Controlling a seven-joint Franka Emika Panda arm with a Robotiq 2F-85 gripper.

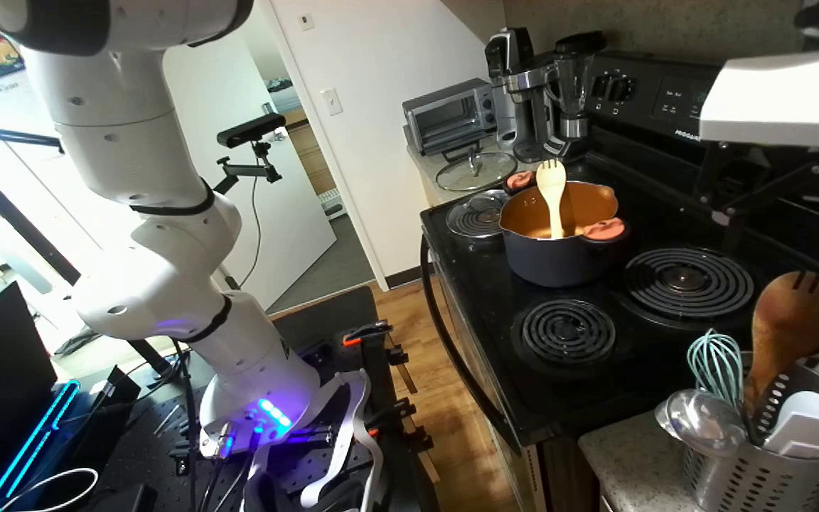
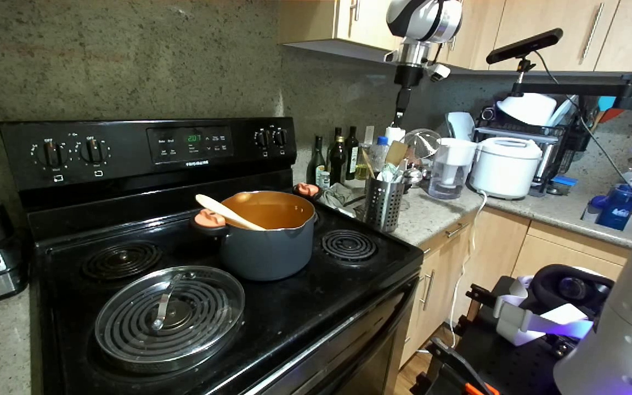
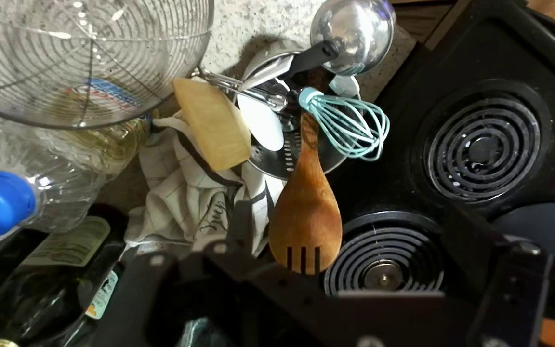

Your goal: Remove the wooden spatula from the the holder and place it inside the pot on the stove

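Note:
The mid-brown wooden spatula (image 1: 797, 320) stands head up in the perforated silver metal holder (image 1: 758, 480). Its slotted round head (image 3: 306, 217) faces the wrist camera. The holder (image 2: 384, 206) stands on the counter beside the stove (image 2: 294, 307); utensils mostly hide it in the wrist view. My gripper (image 2: 399, 114) is above the utensils, pointing down. In the wrist view my gripper (image 3: 354, 224) is open, with the spatula head nearer its left finger and nothing held. The dark grey pot (image 1: 559, 259), also in an exterior view (image 2: 266, 255), sits on the stove with a pale wooden utensil (image 2: 228, 211) in it.
A teal whisk (image 3: 350, 123), pale flat utensil (image 3: 215, 125) and ladle (image 3: 354, 36) crowd the holder. A blue-capped bottle (image 3: 0, 202), dark bottle (image 3: 51, 274), mesh screen (image 3: 89, 62) and towel (image 3: 186, 188) are close by. A glass lid (image 2: 170, 321) covers a burner.

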